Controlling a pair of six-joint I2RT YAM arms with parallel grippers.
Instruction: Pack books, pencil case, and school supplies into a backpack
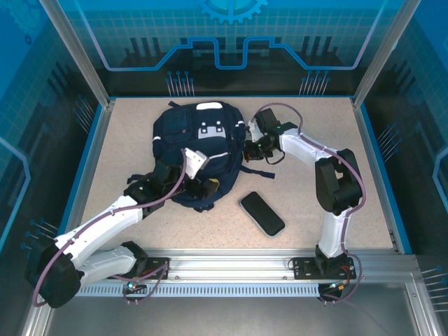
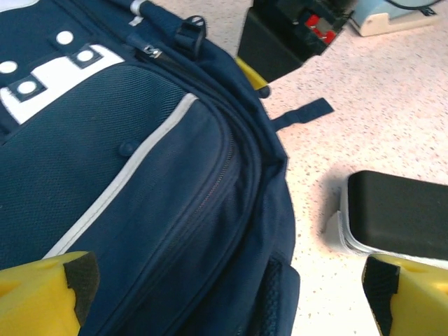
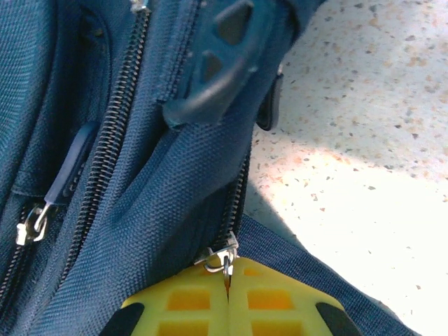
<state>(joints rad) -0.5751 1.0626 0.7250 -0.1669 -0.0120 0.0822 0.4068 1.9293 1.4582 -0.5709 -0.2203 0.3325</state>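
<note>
My right fingers (image 3: 227, 302) are pressed fully together, pinching the small metal zipper pull (image 3: 224, 260) on the side seam of the navy backpack (image 1: 199, 136). The yellow tips meet flush, with the pull caught between them and the zipper track running up and away across the fabric.

My left fingers (image 1: 204, 185) stand spread wide at the lower end of the backpack and hold nothing. In the left wrist view one yellow tip hovers over the blue fabric beside a white stripe. The other hovers over the speckled tabletop (image 1: 315, 133), near the edge of a flat black case (image 1: 262, 213).

The backpack lies flat in the middle of the tabletop, white patches toward the far side, straps trailing at its near end. The black case lies apart from it on the tabletop, to its near right, between my two arms.
</note>
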